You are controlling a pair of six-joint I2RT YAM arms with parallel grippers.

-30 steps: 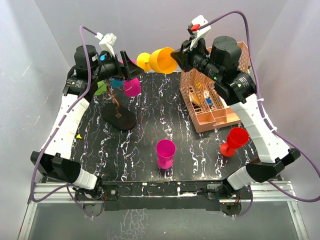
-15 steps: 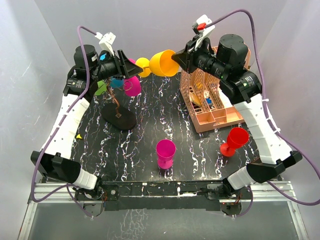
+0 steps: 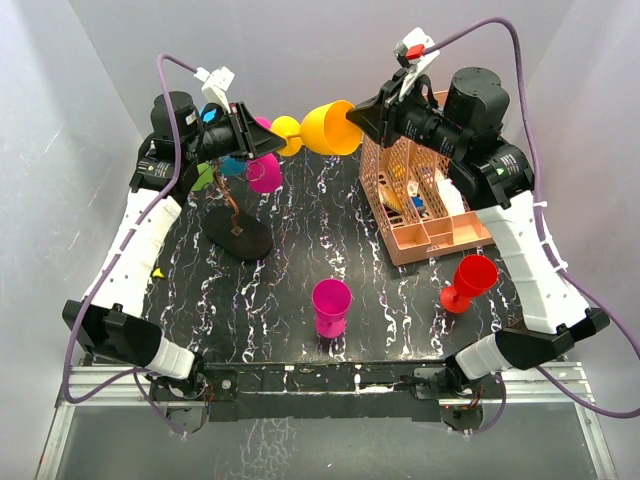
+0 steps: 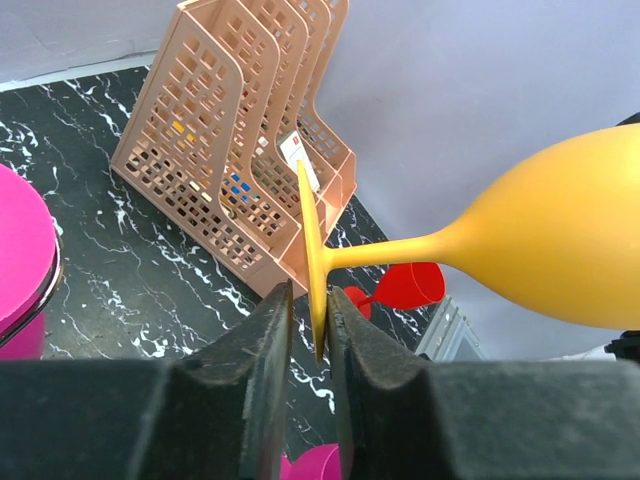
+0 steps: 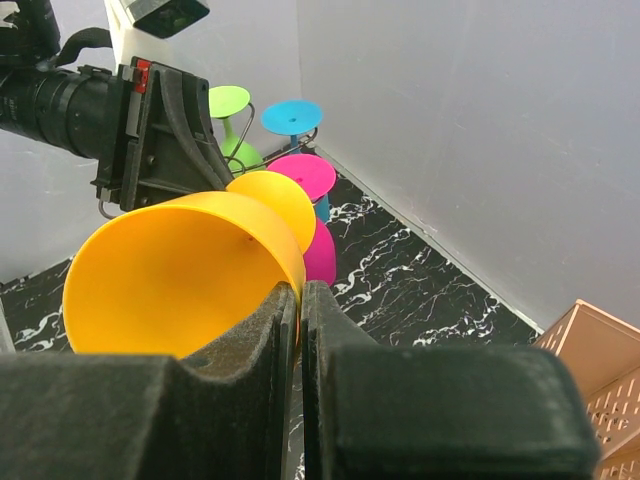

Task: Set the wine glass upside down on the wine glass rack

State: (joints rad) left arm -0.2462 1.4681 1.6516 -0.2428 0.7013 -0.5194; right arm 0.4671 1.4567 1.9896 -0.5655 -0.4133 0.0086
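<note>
We're mid-handover: the glass hangs sideways just right of the rack, its rim pinched by our right gripper. Our left gripper straddles the foot; whether it grips yet, we cannot tell. Next we'd clamp there, then release right.

Boxed in at the back and both sides by plain pale grey walls. Floored by a black counter veined with white, marble-like. Edged along the near side with a silver metal rail. Lit softly and evenly.
</note>
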